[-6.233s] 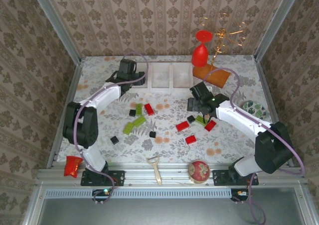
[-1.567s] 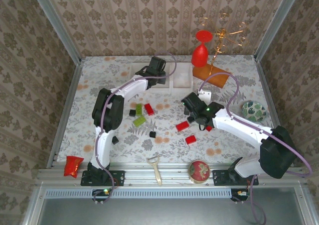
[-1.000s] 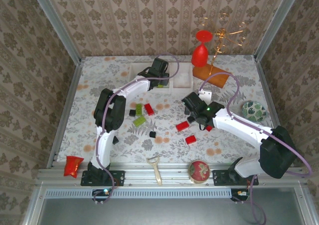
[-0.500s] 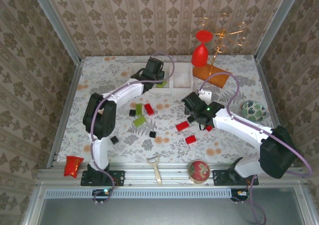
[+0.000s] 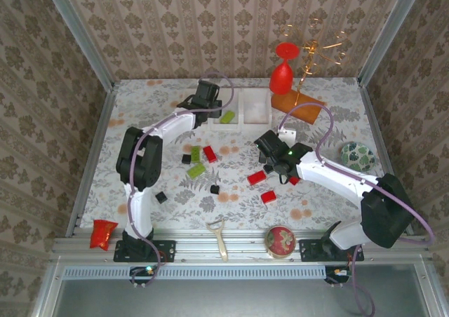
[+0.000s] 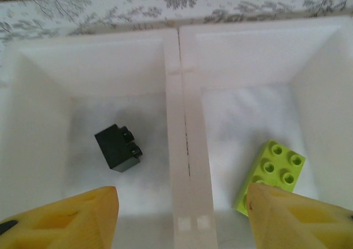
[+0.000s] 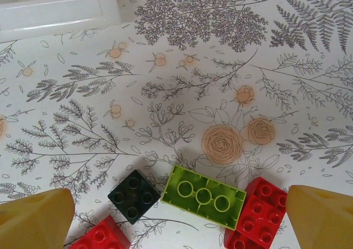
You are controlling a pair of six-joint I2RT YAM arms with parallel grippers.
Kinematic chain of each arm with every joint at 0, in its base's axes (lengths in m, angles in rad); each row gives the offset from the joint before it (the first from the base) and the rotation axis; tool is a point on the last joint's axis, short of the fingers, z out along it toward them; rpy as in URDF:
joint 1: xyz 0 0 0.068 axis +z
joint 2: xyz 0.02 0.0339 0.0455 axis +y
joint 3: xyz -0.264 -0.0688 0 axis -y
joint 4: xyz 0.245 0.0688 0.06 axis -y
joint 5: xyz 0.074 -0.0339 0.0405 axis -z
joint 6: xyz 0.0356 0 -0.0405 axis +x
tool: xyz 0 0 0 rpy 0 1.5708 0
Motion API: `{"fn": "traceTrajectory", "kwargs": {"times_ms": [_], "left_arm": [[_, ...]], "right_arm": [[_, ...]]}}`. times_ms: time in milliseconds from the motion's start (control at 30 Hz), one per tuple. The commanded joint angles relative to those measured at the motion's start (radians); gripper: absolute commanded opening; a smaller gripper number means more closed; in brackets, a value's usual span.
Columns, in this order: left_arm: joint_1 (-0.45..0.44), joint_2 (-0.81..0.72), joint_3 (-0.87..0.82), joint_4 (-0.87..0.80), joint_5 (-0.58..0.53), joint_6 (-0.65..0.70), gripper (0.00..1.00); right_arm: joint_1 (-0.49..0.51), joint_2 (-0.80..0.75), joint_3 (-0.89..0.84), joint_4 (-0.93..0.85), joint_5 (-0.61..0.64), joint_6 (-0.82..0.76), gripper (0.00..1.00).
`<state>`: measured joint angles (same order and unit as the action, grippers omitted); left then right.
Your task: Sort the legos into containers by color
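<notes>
Floral table (image 7: 220,67) — green lego (image 7: 203,196) lies crosswise.

Bench (image 7: 182,56) lies bare ahead of the right tool (image 7: 176,218); black cube (image 7: 134,195), lime brick (image 7: 204,195) and red bricks (image 7: 259,210) crowd its gap.

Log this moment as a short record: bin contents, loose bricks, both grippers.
containers: white, joined side by side
left wrist view, left compartment: one black brick
right compartment: one lime green brick
left gripper: open, holding nothing, above both compartments
right gripper: open, above loose legos on the table: black, green, red
sorting: not yet finished
</notes>
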<state>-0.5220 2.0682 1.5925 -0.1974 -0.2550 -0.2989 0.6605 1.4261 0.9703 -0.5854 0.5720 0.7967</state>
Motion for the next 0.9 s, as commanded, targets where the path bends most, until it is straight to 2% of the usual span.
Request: {"fn": "traceTrajectory", "kwargs": {"times_ms": [0,133,367,867], "left_arm": [[0.005,0.033,0.034,-0.031,0.045,-0.02,0.63],[0.005,0.043,0.03,-0.037,0.049,-0.024,0.6],[-0.003,0.029,-0.017,-0.026,0.016,-0.054,0.42],[-0.033,0.008,-0.06,-0.041,-0.051,-0.058,0.18]], "right_arm": [[-0.004,0.005,0.015,-0.028,0.015,0.02,1.0],[-0.005,0.008,0.021,-0.022,0.012,0.015,1.0],[-0.006,0.014,0.029,-0.022,0.009,0.009,1.0],[-0.006,-0.018,-0.005,-0.013,0.005,0.011,1.0]]}}
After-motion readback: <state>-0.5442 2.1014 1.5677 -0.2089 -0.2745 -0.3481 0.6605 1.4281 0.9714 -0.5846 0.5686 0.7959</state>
